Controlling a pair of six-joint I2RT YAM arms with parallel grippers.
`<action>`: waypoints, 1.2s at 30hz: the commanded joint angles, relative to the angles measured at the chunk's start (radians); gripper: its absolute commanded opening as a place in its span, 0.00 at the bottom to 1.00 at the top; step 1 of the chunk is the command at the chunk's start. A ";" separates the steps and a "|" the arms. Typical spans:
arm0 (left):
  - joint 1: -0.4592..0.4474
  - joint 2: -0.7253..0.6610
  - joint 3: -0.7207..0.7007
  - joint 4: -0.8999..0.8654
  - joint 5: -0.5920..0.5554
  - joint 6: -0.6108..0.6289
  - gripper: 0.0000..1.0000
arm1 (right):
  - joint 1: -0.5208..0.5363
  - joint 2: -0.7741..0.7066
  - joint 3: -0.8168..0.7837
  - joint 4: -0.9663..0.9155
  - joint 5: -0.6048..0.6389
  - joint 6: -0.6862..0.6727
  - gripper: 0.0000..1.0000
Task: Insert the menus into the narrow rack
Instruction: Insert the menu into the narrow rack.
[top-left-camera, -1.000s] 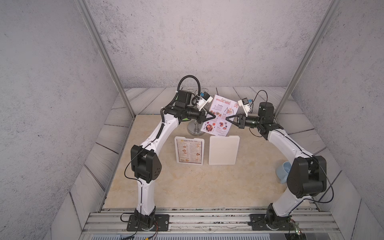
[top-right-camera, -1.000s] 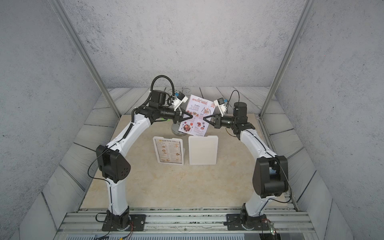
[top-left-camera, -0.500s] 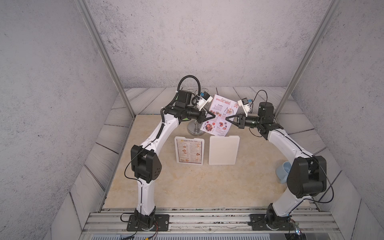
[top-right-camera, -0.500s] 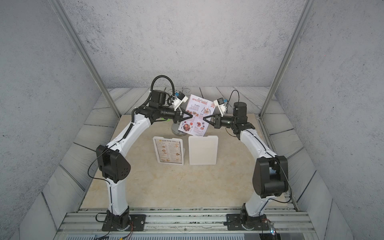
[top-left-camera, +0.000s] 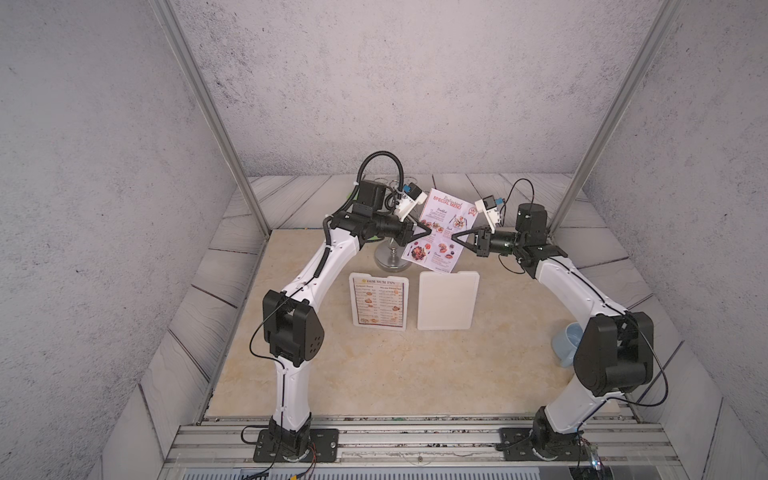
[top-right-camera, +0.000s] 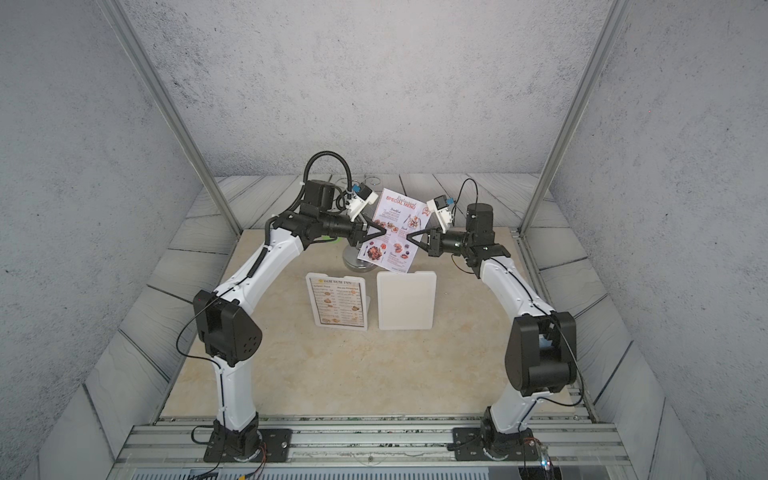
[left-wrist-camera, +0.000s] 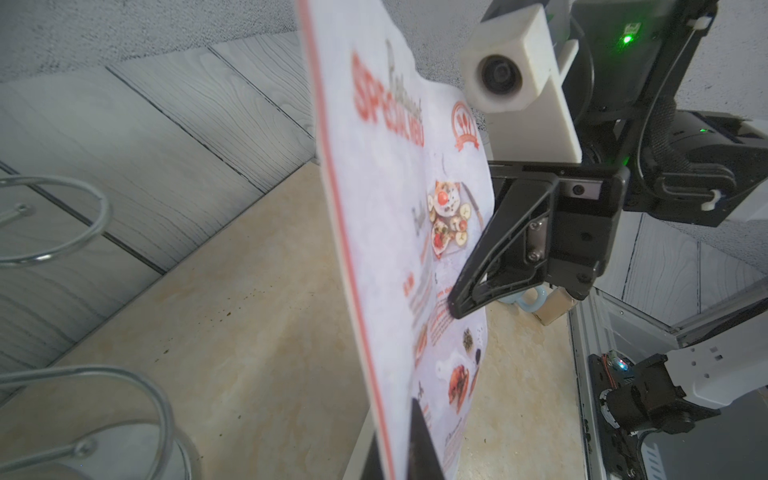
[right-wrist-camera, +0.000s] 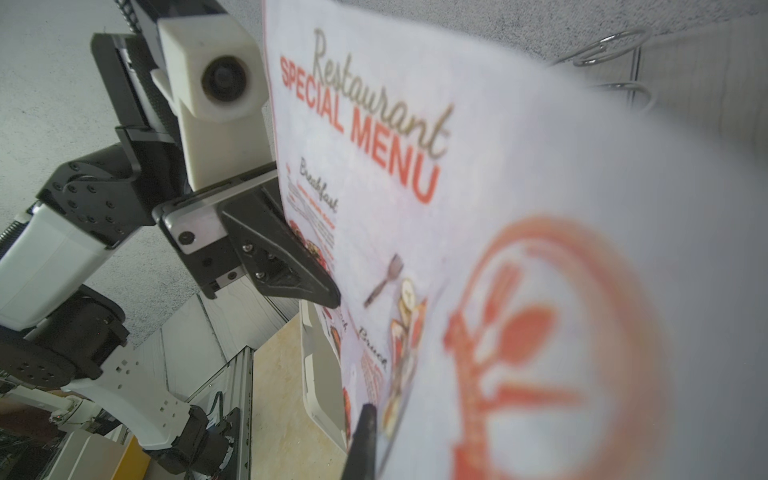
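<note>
SPECIAL MENU sheet (top-left-camera: 441, 224) aloft, tilted, by wire rack (top-left-camera: 385, 262) | left claw (top-left-camera: 429, 233), right claw (top-left-camera: 454, 238) pinching opposite side edges | looks light, floppy: hold edges, keep taut | DIM SUM INN menu (top-left-camera: 378, 302) on worktop (top-left-camera: 374, 374)

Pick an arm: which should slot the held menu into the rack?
Probably left. Both jaws pinch the menu at its sides, but the rack stands right by the left ones; the right ones would have to cross the sheet.
</note>
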 joint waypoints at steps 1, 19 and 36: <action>0.003 0.019 0.002 0.051 -0.027 0.004 0.00 | 0.000 -0.017 0.025 -0.040 0.015 -0.020 0.01; -0.013 0.020 -0.004 0.055 -0.034 0.008 0.00 | -0.004 -0.032 0.013 -0.082 0.027 -0.050 0.01; -0.022 0.024 -0.007 0.048 -0.044 0.022 0.00 | -0.003 -0.042 0.000 -0.107 0.038 -0.079 0.00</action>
